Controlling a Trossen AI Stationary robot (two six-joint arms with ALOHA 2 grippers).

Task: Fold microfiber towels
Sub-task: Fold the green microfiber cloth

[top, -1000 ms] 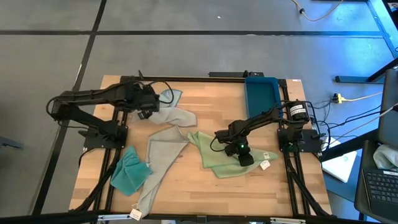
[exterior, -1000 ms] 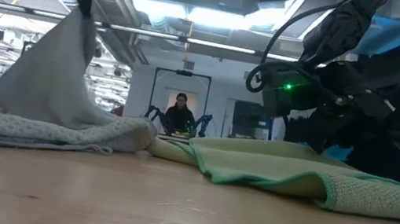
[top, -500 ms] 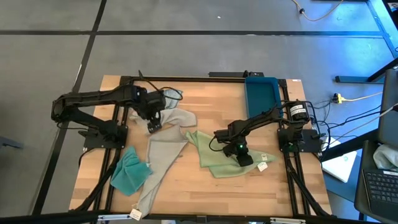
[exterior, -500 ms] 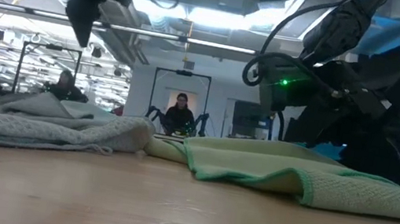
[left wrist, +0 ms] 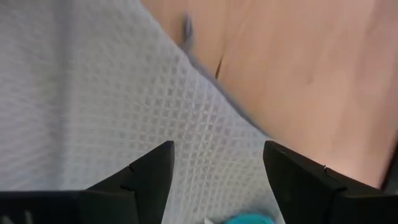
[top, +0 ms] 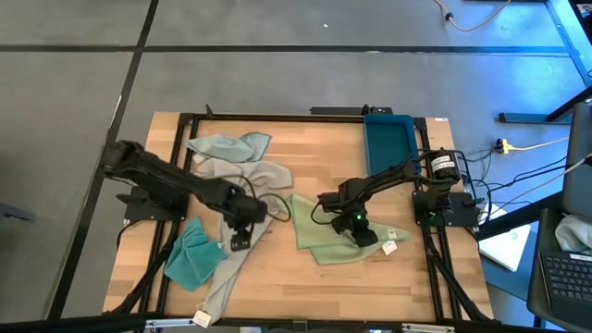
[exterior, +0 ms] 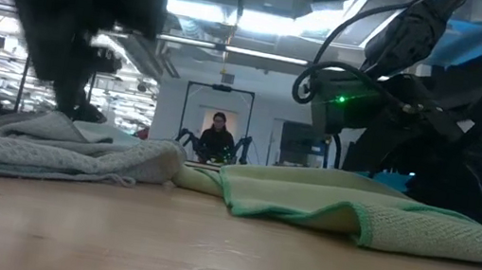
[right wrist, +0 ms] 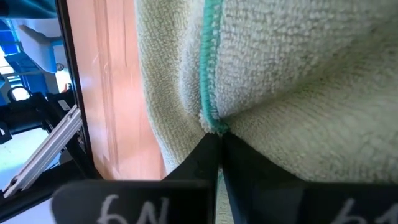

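Note:
A light grey waffle towel (top: 236, 217) lies in a long crumpled strip from the table's middle down to its near edge. My left gripper (left wrist: 217, 155) hovers open just above the strip's middle (top: 240, 233), pointing down, with nothing between its fingers. A teal towel (top: 192, 257) lies bunched to the grey towel's left, and a pale blue one (top: 227, 145) lies at the far left. The pale green towel (top: 324, 231) is spread right of centre, with my right gripper (top: 361, 236) shut on it. My right gripper pinches the pale green towel between its two fingers at its teal-stitched edge (right wrist: 211, 121), on the towel's right side. The fingers come slanting down from the table's right. The cloth puckers at the pinch, and the towel's other parts lie on the table.
A rigid blue tray (top: 388, 139) stands at the far right of the table. White tags (top: 395, 245) lie beside the green towel's right edge. Bare wood shows along the near edge, right of the grey strip. A person shows in the room far behind the table (exterior: 216, 139).
My left gripper has let go of the grey cloth it held up at the far left; the cloth has fallen onto the table. The gripper has then swung toward the table's near edge and centre, come down and tipped to point downward over the grey towel.

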